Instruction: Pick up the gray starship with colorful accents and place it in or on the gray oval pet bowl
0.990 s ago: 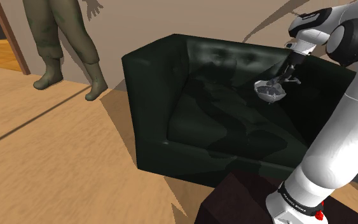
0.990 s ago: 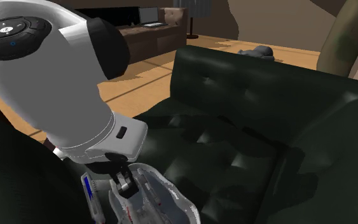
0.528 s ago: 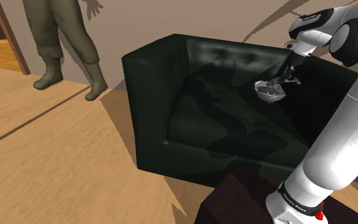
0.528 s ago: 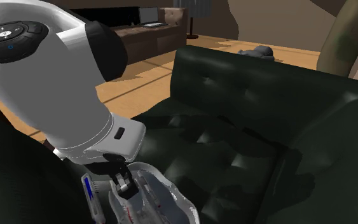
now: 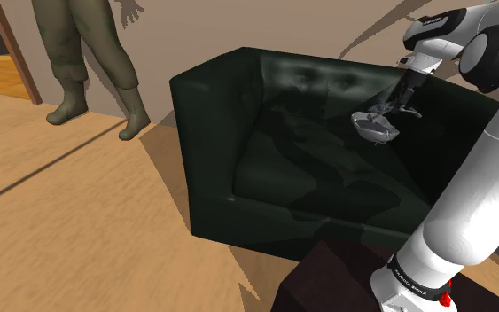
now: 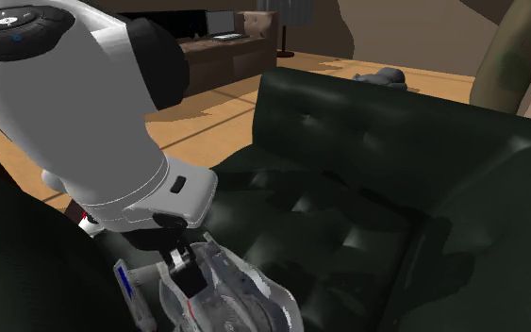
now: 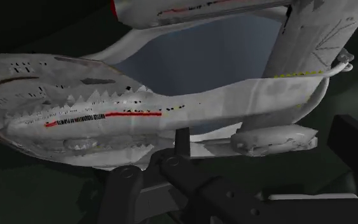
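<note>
The gripper (image 6: 184, 275) had tipped and risen slightly since the frame before. Its fingers were open beside the gray starship, and the ship rested at the pet bowl on the dark sofa's (image 5: 238, 159) seat. That off-centre pinch could let the ship swivel or slip out before reaching the pet bowl.

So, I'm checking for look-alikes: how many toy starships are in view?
1. The starship lies by the open gripper on the dark sofa. The arm may hide others behind it.
</note>
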